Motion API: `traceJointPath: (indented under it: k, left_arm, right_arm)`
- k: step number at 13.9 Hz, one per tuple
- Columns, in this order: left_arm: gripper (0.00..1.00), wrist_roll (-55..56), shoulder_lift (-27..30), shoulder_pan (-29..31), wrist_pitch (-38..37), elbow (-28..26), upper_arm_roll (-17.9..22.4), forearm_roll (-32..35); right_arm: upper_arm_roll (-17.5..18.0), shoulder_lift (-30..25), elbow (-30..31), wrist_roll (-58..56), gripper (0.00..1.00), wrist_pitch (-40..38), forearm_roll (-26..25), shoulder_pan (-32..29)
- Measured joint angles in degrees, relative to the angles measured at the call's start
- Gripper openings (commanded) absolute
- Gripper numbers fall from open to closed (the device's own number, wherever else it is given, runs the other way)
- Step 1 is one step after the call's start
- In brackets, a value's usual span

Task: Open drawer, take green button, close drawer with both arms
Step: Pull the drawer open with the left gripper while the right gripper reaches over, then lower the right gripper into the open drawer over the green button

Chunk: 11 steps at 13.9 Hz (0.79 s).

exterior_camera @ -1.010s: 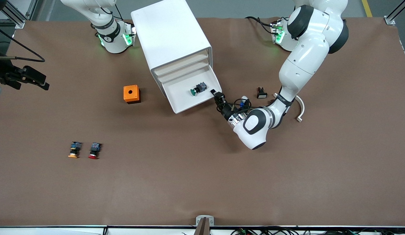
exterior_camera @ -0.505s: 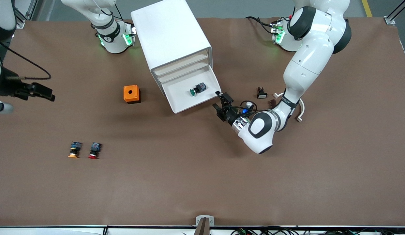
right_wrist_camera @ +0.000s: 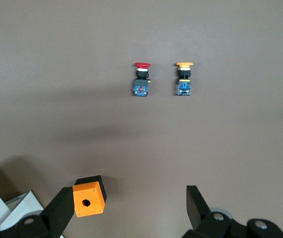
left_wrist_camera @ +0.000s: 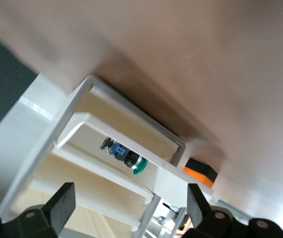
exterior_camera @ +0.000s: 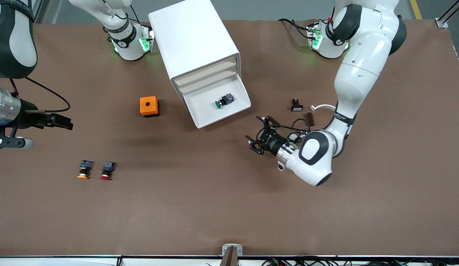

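With the shallow white plastic drawer [exterior_camera: 218, 105] open, the parted left gripper [exterior_camera: 259, 135] hovers mid-table; next, I judge, the parted right gripper [exterior_camera: 65, 123], at the right arm's table edge, must fetch the green-capped button [exterior_camera: 224, 101].

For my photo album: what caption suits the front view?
Green button waits in the open drawer; left gripper hovers beside it, fingers open.

I see a brown table [exterior_camera: 214, 207], grey floor [exterior_camera: 274, 9] past its edge, aluminium frame posts [exterior_camera: 445, 16] at corners.
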State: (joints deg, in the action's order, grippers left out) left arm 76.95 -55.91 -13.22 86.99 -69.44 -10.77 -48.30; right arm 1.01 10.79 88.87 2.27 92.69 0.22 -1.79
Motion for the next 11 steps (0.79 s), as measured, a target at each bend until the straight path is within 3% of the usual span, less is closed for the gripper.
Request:
traceJointPath:
  k: [5,11]
  left_arm:
    - [0.99,-16.0,4.9,0.0,4.0,0.6,2.5,10.5]
    - [0.99,-17.7,8.5,-1.7,19.4,0.6,2.0,27.6]
  right_arm:
    - [0.7,0.1,0.7,22.1,1.0,1.1,1.1,8.8]
    - [1.0,0.5,7.0,48.4,1.0,10.9,3.4,22.5]
